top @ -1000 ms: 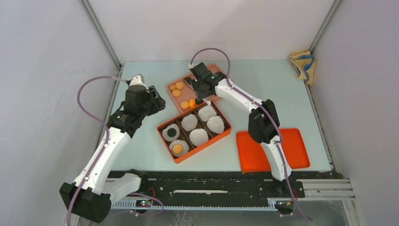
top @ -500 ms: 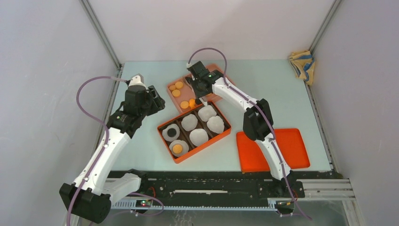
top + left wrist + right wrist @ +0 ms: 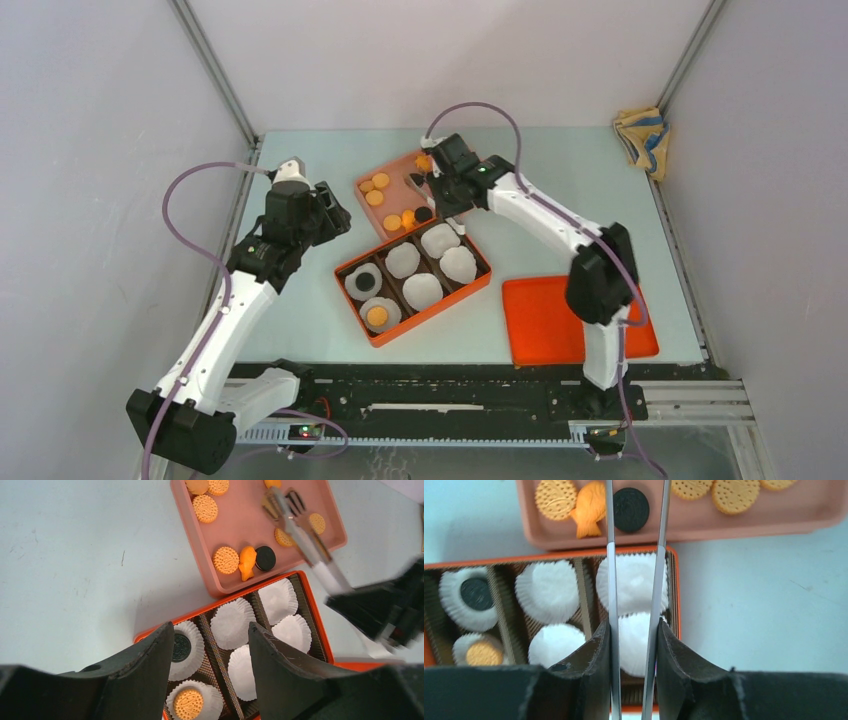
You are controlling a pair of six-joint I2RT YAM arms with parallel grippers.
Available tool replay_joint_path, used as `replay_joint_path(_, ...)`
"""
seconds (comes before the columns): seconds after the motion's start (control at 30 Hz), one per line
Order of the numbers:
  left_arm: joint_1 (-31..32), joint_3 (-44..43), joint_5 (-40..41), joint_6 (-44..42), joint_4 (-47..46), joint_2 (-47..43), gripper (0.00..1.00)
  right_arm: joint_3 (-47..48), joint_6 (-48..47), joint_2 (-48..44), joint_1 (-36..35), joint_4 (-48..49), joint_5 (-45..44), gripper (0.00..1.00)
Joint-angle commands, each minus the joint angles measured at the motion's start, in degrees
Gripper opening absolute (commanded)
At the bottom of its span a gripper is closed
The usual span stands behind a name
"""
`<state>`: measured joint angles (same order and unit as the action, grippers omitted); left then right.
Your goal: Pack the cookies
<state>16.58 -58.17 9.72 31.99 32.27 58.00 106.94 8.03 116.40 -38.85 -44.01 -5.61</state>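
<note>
Cookies lie in a pink tray [image 3: 398,172]: several orange discs [image 3: 205,508], an orange fish-shaped one [image 3: 247,562] and a black one [image 3: 265,558]. An orange box [image 3: 441,304] holds several white paper cups. One cup has a black cookie [image 3: 362,283], and one has an orange cookie [image 3: 377,316]. My right gripper [image 3: 441,186] is shut on metal tongs [image 3: 611,580]. The tong arms reach over the tray and frame the black cookie [image 3: 630,502]. Their tips [image 3: 280,502] hold nothing. My left gripper [image 3: 210,630] is open and empty above the box's left end.
An orange lid [image 3: 560,325] lies flat at the front right, under the right arm. A yellow and blue cloth [image 3: 642,140] sits in the back right corner. Grey walls close in the left, back and right sides.
My right arm has swung its elbow to the right and the gripper with the tongs has shifted right over the tray, uncovering the black cookie. The left arm has not moved.
</note>
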Motion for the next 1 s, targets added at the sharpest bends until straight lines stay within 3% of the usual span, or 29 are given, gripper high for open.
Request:
replay_joint_path(0.0,-0.41,-0.19,-0.79,0.31,-1.42,-0.25,0.61,-5.43,0.84,-14.88,-1.50,4.74,0.44,0.04)
replay_joint_path(0.17,-0.40,-0.38,-0.62,0.53,-1.06,-0.78,0.61,-14.32,0.85,-26.32,-6.02,3.60,1.87,0.02)
replay_joint_path(0.4,-0.41,-0.90,-0.23,0.86,-0.19,-1.14,0.61,-25.41,1.81,-36.00,-19.51,-1.53,-3.51,0.02)
replay_joint_path(0.6,-0.41,-0.63,-0.95,1.15,-0.28,-1.33,0.61,-30.33,4.78,-36.38,-24.78,-3.26,-4.71,0.01)
replay_joint_path(0.97,-0.41,-0.37,-0.32,0.47,0.11,-2.31,0.61,-30.90,2.83,-31.26,-23.43,0.28,-5.62,0.01)
